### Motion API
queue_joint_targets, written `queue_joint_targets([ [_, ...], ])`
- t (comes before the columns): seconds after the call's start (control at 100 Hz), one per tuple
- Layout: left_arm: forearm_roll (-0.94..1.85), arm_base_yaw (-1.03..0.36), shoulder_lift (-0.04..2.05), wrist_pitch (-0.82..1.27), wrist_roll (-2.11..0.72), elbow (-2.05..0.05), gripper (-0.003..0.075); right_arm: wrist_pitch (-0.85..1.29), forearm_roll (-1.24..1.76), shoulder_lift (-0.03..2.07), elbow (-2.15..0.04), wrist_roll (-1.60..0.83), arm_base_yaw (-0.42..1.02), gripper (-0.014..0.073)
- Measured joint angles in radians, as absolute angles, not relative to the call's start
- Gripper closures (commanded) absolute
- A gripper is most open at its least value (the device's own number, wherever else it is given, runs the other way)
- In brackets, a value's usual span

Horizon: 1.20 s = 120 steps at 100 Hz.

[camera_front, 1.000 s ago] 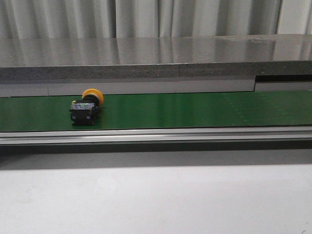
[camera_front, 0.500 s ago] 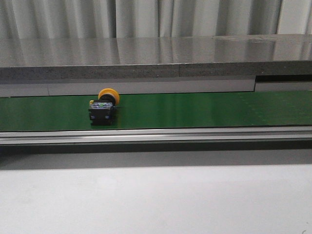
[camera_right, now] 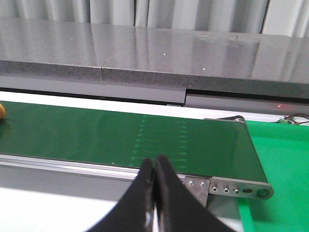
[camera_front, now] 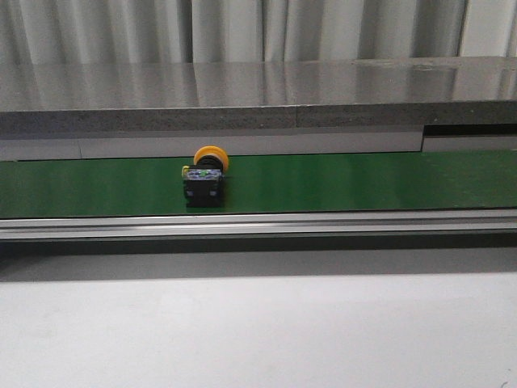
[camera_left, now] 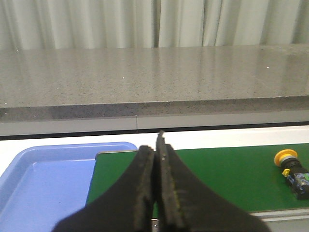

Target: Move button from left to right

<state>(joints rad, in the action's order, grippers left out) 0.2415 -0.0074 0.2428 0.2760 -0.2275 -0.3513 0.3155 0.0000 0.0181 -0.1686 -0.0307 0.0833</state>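
Observation:
The button (camera_front: pixel 205 177), a yellow-orange cap on a dark boxy body, lies on the green conveyor belt (camera_front: pixel 339 182) left of centre in the front view. It also shows at the far right of the left wrist view (camera_left: pixel 292 167). Only a sliver of its orange cap (camera_right: pixel 2 111) shows at the edge of the right wrist view. My left gripper (camera_left: pixel 155 145) is shut and empty, near the belt's left end. My right gripper (camera_right: pixel 155 166) is shut and empty, in front of the belt near its right end. Neither gripper appears in the front view.
A blue tray (camera_left: pixel 43 174) sits off the belt's left end. A green surface (camera_right: pixel 285 164) lies beyond the belt's right end roller bracket (camera_right: pixel 231 186). A grey stone ledge (camera_front: pixel 258 93) runs behind the belt, and an aluminium rail (camera_front: pixel 258 224) along its front.
The button has travelled to the right along the belt, from far left toward the centre. Its pose is unchanged.

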Motion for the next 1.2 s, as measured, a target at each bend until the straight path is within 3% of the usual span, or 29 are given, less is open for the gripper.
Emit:
queue_joint_targets([
  [0.45, 0.242, -0.007, 0.243, 0.276, -0.228, -0.351, 0.0740, 0.572, 0.000, 0.469, -0.512, -0.031, 0.083, 0.0660],
  [0.81, 0.242, -0.007, 0.243, 0.276, -0.228, -0.351, 0.0740, 0.588, 0.000, 0.781, -0.636, -0.031, 0.083, 0.0648],
  [0.93, 0.242, -0.007, 0.243, 0.276, -0.228, -0.351, 0.0740, 0.588, 0.000, 0.814, -0.636, -0.031, 0.083, 0.0529],
  [1.12, 0.242, -0.007, 0.243, 0.276, -0.228, -0.351, 0.0740, 0.588, 0.000, 0.816, -0.636, -0.031, 0.083, 0.0203],
  [1.2, 0.242, -0.007, 0.243, 0.276, -0.228, -0.351, 0.0740, 0.588, 0.000, 0.816, -0.636, -0.031, 0.083, 0.0141],
])
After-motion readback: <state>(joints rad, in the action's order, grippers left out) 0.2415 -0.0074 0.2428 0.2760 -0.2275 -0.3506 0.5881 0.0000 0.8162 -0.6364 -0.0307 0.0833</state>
